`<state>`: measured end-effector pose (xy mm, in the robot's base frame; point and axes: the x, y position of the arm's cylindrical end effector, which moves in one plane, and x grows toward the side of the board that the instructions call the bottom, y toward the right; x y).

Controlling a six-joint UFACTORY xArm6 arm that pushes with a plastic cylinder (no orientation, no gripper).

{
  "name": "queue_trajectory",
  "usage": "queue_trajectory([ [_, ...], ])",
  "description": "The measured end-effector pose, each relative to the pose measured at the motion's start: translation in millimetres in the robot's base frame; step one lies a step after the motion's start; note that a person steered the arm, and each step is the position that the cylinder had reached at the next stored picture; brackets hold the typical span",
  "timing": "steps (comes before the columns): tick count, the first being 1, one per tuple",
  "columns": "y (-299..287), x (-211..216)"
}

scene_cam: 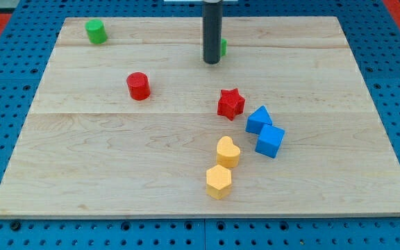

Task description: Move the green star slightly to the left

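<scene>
Nearest the camera sits a yellow hexagonal block [219, 182], with a yellow heart-like block [228, 152] just behind it, but my account begins at the far middle of the wooden board [117, 160], where my tip [212, 62] rests. I have no jaws to open or close, only a dark rod whose end presses down on the board. A sliver of green [223, 47] peeks out at the rod's right edge, touching or nearly touching it; its shape is hidden, yet I judge it to be the green star, since the other green block [96, 32], at the far left corner, looks like a cylinder. As I read it, I am still at the approach step: the rod stands on the star's left and near side, the wrong side for a leftward push. The next move calls for going round the star without nudging it, settling on its right side, then giving a short, gentle push left and stopping early. Counting outward: two green blocks, two red ones, a red cylinder [138, 85] left of centre and a red star [230, 103] near the middle, two blue blocks [258, 119] [269, 141] touching each other to the right of the red star, and two yellow ones.
</scene>
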<state>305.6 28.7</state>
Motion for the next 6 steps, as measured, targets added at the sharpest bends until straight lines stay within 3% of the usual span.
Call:
queue_trajectory([
  [2, -10, -32],
  [3, 52, -23],
  [5, 25, -79],
  [6, -32, -72],
])
